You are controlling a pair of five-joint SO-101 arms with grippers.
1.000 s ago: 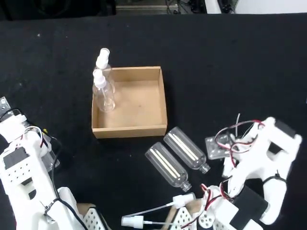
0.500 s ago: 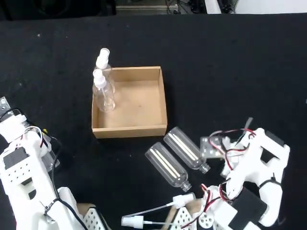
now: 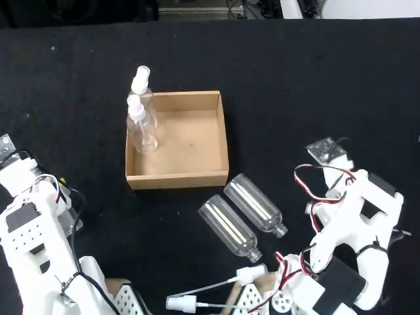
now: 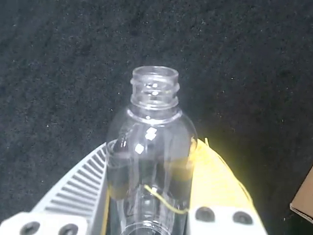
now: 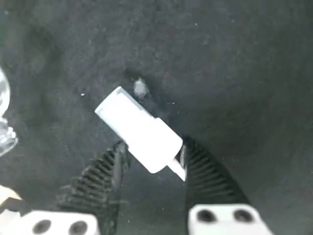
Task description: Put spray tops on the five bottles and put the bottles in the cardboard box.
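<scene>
Black cloth covers the table (image 3: 315,79). In the high view the box (image 3: 197,177) sits just off centre toward 10 o'clock, open side up. One capped bottle (image 3: 142,128) stands inside it against the 9 o'clock wall. A second capped bottle (image 3: 140,82) stands at the box's 11 o'clock corner; I cannot tell whether it is inside or just outside.

At 5 o'clock from the box two bare bottles (image 3: 230,226) lie side by side on the cloth, close together, with their necks toward 4 o'clock. Two loose spray tops (image 3: 252,272) with thin tubes lie near the table's 6 o'clock edge.

The left arm (image 3: 29,243) is at 8 o'clock on the table. The left gripper (image 4: 152,147) is closed around the body of an open-necked bottle (image 4: 154,98), with a finger pressing on each side and the neck pointing away from the wrist.

The right arm (image 3: 354,230) is at 4 o'clock, well apart from the box. The right gripper (image 5: 152,147) is parted only narrowly and has one end of a white spray top (image 5: 137,128) between its fingertips, not gripped. The rest of that top sticks out beyond the fingertips on the cloth.
</scene>
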